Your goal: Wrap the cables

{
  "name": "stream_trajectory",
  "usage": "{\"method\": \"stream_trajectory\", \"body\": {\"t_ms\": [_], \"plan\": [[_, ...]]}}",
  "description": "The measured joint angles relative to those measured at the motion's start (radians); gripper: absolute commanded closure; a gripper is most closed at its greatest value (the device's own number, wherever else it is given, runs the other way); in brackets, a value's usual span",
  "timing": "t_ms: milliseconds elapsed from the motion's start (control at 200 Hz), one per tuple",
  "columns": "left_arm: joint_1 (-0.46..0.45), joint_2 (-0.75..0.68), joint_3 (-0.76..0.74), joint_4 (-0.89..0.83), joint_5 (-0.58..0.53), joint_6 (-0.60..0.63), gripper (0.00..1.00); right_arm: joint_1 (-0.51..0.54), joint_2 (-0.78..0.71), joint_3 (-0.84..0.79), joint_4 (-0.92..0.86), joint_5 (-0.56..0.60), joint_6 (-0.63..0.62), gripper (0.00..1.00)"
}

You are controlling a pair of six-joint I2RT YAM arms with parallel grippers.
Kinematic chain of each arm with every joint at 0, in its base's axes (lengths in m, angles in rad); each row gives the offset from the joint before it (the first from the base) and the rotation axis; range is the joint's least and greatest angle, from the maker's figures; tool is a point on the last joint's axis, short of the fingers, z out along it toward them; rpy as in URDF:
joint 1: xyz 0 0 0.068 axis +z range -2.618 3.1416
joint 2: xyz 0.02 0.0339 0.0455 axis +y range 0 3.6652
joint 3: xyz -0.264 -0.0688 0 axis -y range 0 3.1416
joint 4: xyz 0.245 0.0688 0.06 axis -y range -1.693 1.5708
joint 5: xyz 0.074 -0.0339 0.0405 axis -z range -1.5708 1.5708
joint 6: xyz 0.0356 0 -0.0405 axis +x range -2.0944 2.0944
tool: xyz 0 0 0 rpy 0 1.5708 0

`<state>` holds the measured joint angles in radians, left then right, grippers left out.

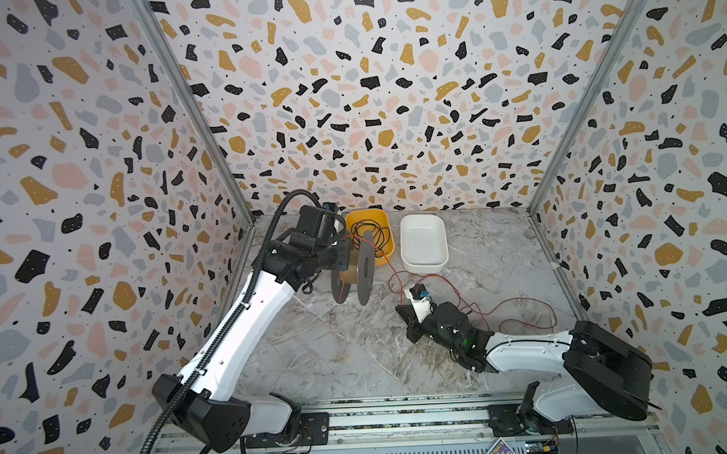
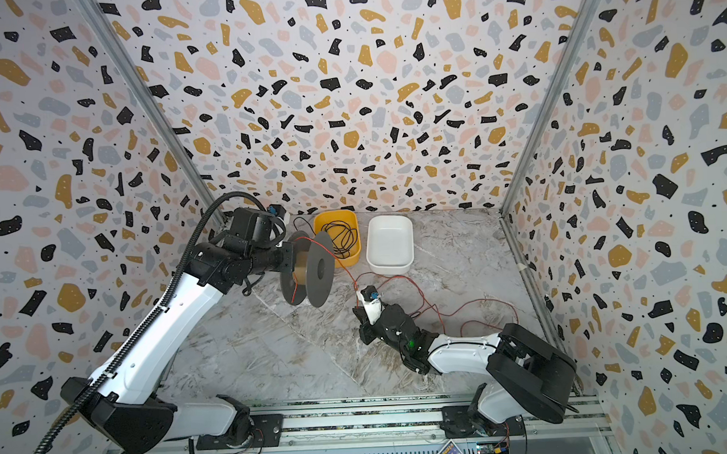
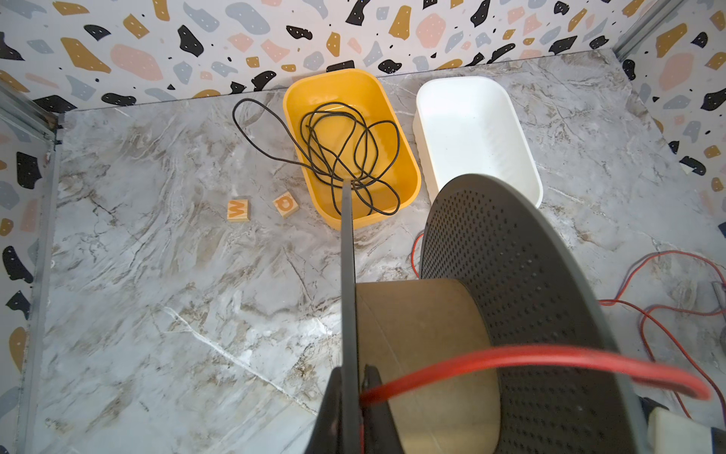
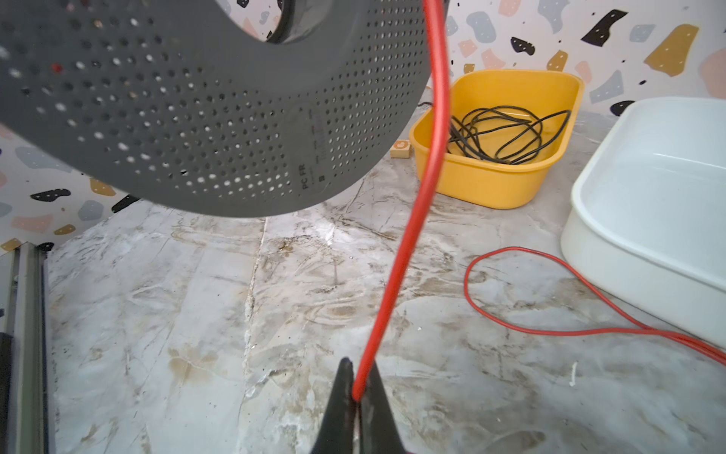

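Note:
The cable (image 1: 518, 301) is a long thin red wire lying in loose loops on the marble at the right, in both top views (image 2: 481, 303). A spool (image 1: 353, 274) with grey perforated flanges and a cardboard core hangs above the table. My left gripper (image 3: 351, 373) is shut on one flange (image 3: 347, 275), and the cable's end (image 3: 550, 353) comes out between a finger and that flange, crossing the core. My right gripper (image 4: 359, 369) is shut on the cable (image 4: 432, 157) low near the table (image 1: 400, 309), and the strand rises from it to the spool.
A yellow tub (image 1: 385, 252) holding a tangled black wire (image 1: 368, 232) stands at the back, with a white tub (image 1: 423, 267) beside it. Two small wooden letter blocks (image 3: 237, 209) (image 3: 285, 203) lie left of the yellow tub. Patterned walls close three sides.

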<state>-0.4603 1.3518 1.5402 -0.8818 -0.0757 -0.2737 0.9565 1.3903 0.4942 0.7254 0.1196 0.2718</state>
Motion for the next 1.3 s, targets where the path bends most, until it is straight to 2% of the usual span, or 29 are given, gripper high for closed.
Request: {"method": "stream_trajectory", "body": {"t_ms": [145, 325, 501, 731, 836, 1006, 1131, 1297], "plan": [[0.000, -0.018, 0.000, -0.019, 0.033, 0.000, 1.00, -0.068, -0.092, 0.052, -0.094, -0.020, -0.008, 1.00], [0.000, -0.065, -0.001, -0.022, 0.080, 0.001, 1.00, -0.190, -0.100, 0.245, -0.239, -0.095, -0.021, 1.00], [0.000, -0.093, 0.000, -0.025, 0.132, 0.001, 1.00, -0.291, 0.045, 0.447, -0.343, -0.195, -0.031, 1.00], [0.000, -0.093, 0.048, -0.052, 0.150, -0.001, 1.00, -0.381, 0.250, 0.468, -0.356, -0.366, -0.014, 1.00], [0.000, -0.093, 0.087, -0.054, 0.159, -0.005, 1.00, -0.374, 0.308, 0.460, -0.343, -0.435, 0.007, 1.00], [0.000, -0.083, 0.125, -0.044, 0.201, -0.031, 1.00, -0.304, 0.308, 0.399, -0.270, -0.488, 0.051, 1.00], [0.000, -0.059, 0.135, -0.017, 0.208, -0.058, 1.00, -0.243, 0.286, 0.323, -0.207, -0.487, 0.100, 1.00], [0.006, -0.035, 0.122, 0.024, 0.124, -0.107, 1.00, -0.137, 0.211, 0.243, -0.179, -0.420, 0.155, 1.00]]}}
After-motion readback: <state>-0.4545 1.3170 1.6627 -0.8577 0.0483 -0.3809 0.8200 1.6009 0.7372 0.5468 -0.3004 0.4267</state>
